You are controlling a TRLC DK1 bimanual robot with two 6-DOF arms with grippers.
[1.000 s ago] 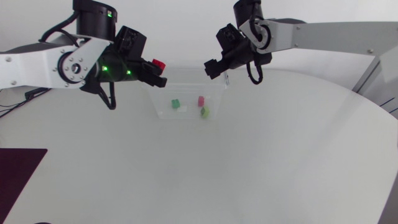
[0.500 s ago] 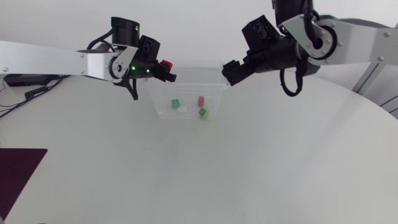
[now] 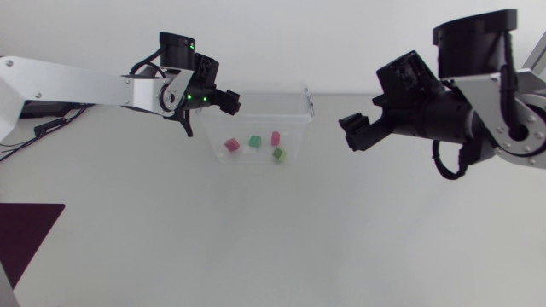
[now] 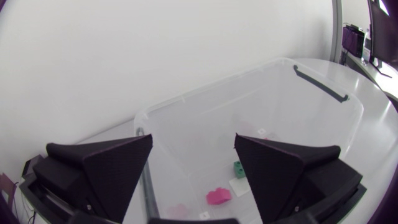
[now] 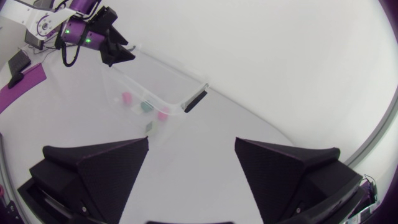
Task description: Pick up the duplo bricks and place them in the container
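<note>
1. the left gripper, over the container, has released; the red brick it carried now lies inside
2. the right gripper has pulled back, spread and empty
3. no brick left on the table: task looks done

Bricks blurred; container corner behind left end effector
</note>
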